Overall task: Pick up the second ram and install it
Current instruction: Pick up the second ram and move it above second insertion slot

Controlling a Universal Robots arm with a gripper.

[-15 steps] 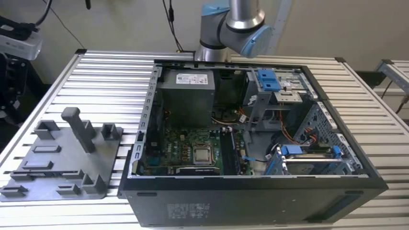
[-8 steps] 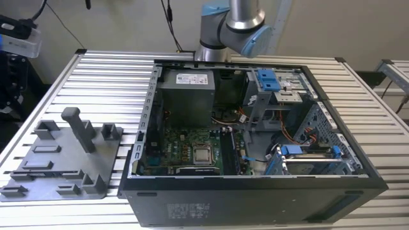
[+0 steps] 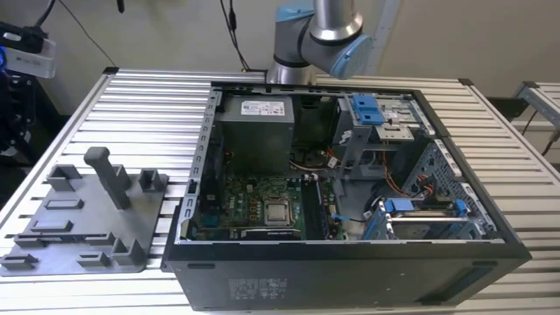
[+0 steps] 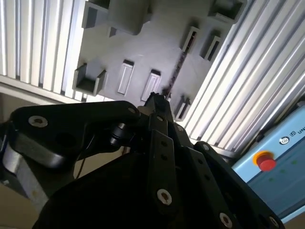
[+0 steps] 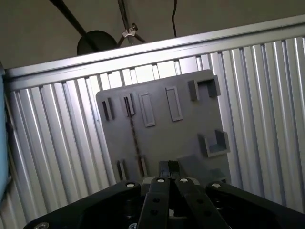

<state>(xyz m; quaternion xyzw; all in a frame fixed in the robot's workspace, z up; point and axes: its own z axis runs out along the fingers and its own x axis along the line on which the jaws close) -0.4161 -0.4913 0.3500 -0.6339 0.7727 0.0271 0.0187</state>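
The gripper (image 5: 169,166) has its fingers pinched right together in both wrist views (image 4: 155,101), so it's narrow with nothing visible between the tips. It hangs up in the air over a grey plastic tray (image 5: 157,138) and isn't touching anything. On that tray there's a thin dark strip standing on edge (image 5: 135,136), running between two pairs of little slotted holders. That looks like the second ram seen edge-on, and it shows as a dotted dark line in the second wrist view too (image 4: 175,71). It sits clear of the fingertips, on the tray and not in the gripper. The tray (image 4: 157,43) also has a couple of flat rectangular pockets and some chunkier blocks, and it lies on the ribbed metal bench (image 5: 57,143). In the exterior view the tray (image 3: 96,223) is on the exterior view's left, just beside the open computer case (image 3: 350,275), with a tall post sticking up from it. Inside the case are the green motherboard (image 3: 262,203), a grey power supply (image 3: 254,125) and light-blue clips (image 3: 368,108). The arm (image 3: 319,39) rises behind the case. A pale blue box with a red button (image 4: 267,160) sits past the bench edge in the second wrist view.
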